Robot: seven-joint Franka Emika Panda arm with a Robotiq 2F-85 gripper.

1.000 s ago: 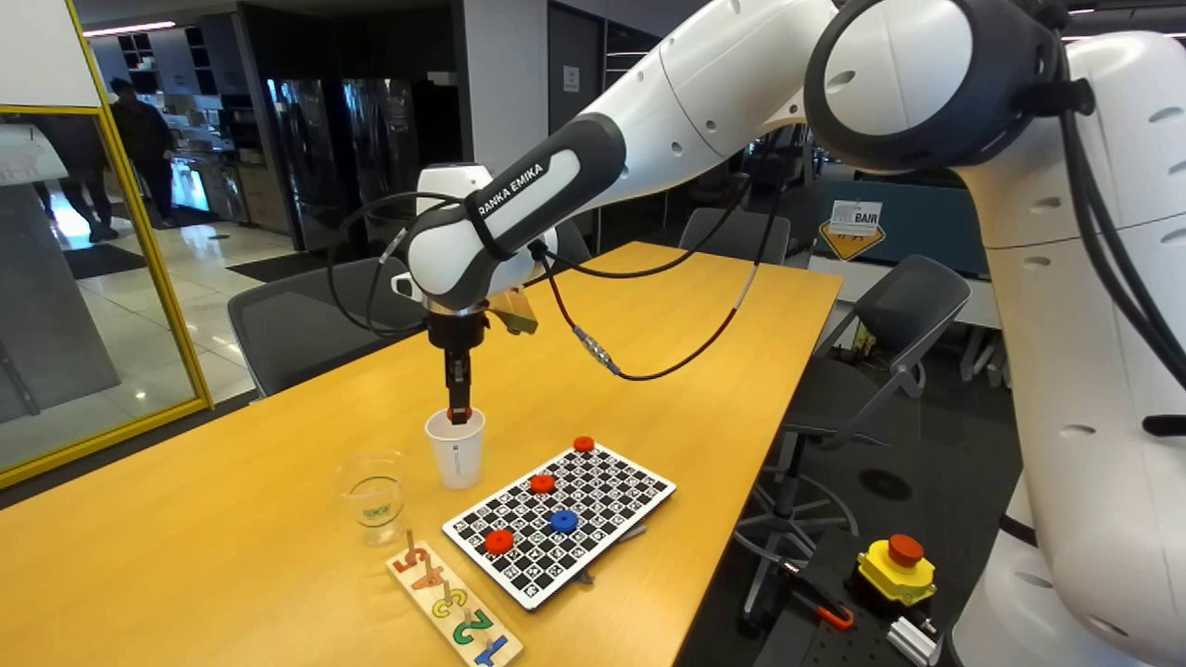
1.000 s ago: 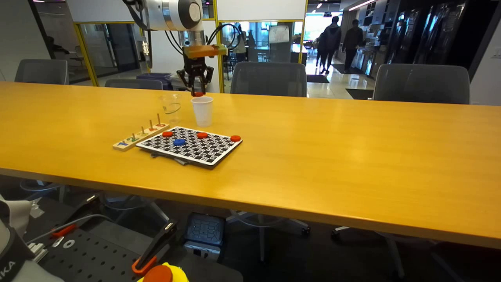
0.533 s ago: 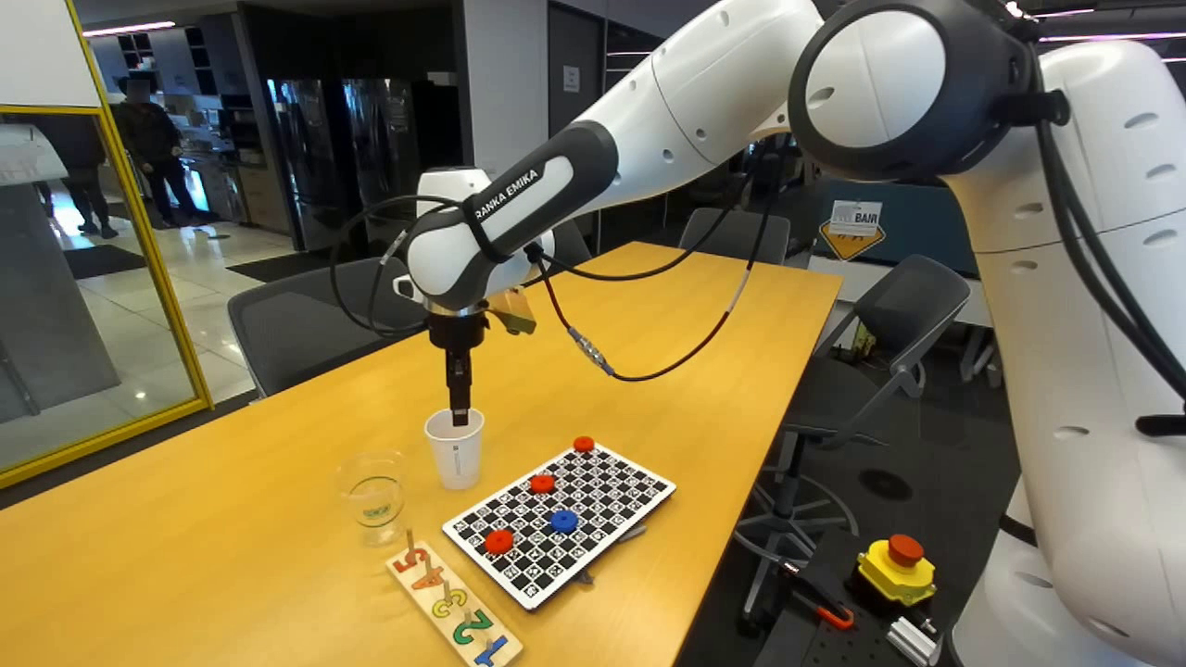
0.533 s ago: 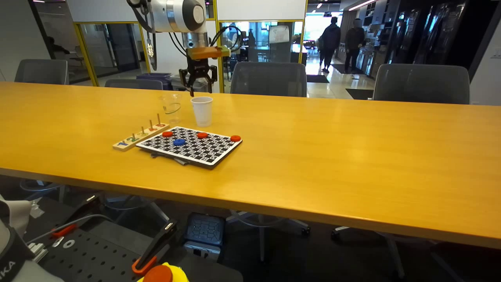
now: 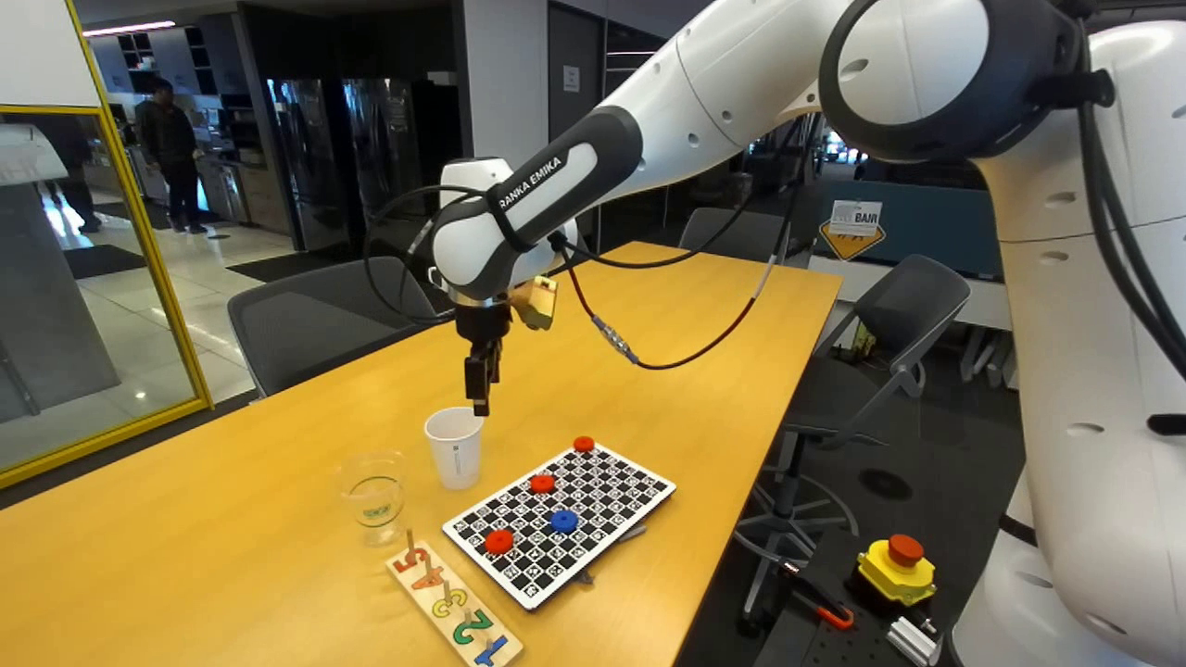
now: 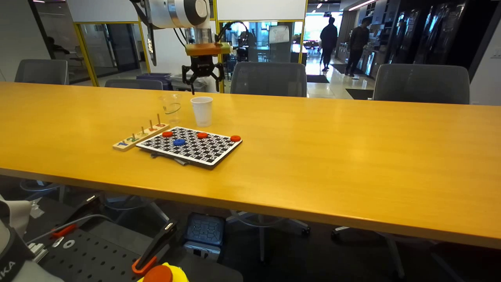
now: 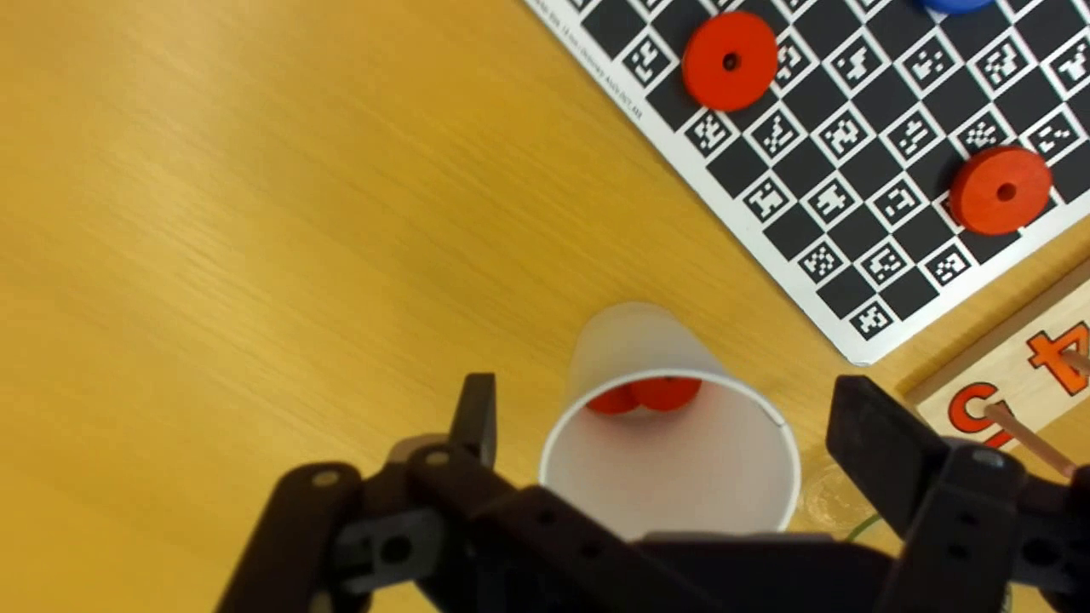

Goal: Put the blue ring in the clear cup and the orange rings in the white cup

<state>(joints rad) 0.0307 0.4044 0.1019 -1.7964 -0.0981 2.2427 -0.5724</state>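
My fingers (image 7: 886, 447) stand wide apart with nothing between them, one to either side of the mouth of the white cup (image 6: 202, 113) in the wrist view, and that spread is my main worry. The tips hang near the rim; how far above it I can't tell. If I sink or swing sideways too soon, one could tip the white cup, which looks thin, and spill the two orange rings (image 7: 666, 392) I see inside onto the counter (image 5: 232, 574).

Three other orange rings (image 5: 542, 484) lie on the checkerboard (image 5: 607, 484), near the white cup. The one at the checkerboard's edge could slide off if I close on it off-centre. The blue ring (image 5: 563, 522) is there too, farther from the white cup than the middle orange one, so coming down this wide for either, I might shove its neighbour. All are low and flat: stop short and the grip skids off; press hard and the checkerboard may shift.

The clear cup (image 5: 373, 505) stands upright beside the white cup, apart from it. Its see-through wall is easy to misjudge; I could clip it or let the blue ring go against its rim. The plainest slip: blue dropped into the white cup.
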